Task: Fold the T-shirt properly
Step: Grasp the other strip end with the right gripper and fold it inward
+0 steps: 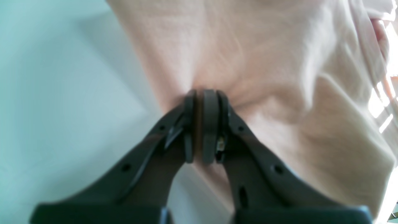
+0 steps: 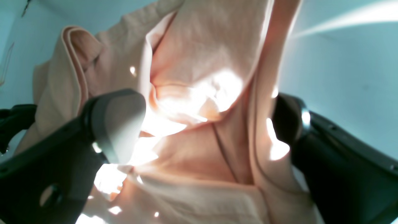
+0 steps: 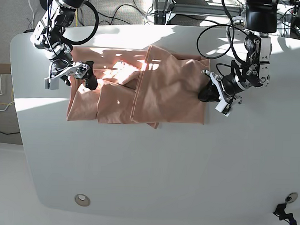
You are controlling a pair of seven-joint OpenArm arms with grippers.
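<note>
The salmon-pink T-shirt [image 3: 170,88] lies wrinkled on the white table [image 3: 163,167], with its right part folded over the middle. My left gripper [image 3: 206,92] is at the shirt's right edge. In the left wrist view it [image 1: 203,93] is shut on a pinch of the cloth [image 1: 264,62]. My right gripper [image 3: 88,77] is over the shirt's left end. In the right wrist view it [image 2: 199,121] is open, with bunched cloth [image 2: 202,46] between its two wide-apart fingers [image 2: 115,124].
Cables and equipment [image 3: 163,12] run along the table's far edge. A round hole [image 3: 82,200] sits near the front left corner. Bright sun patches fall across the shirt's upper left part.
</note>
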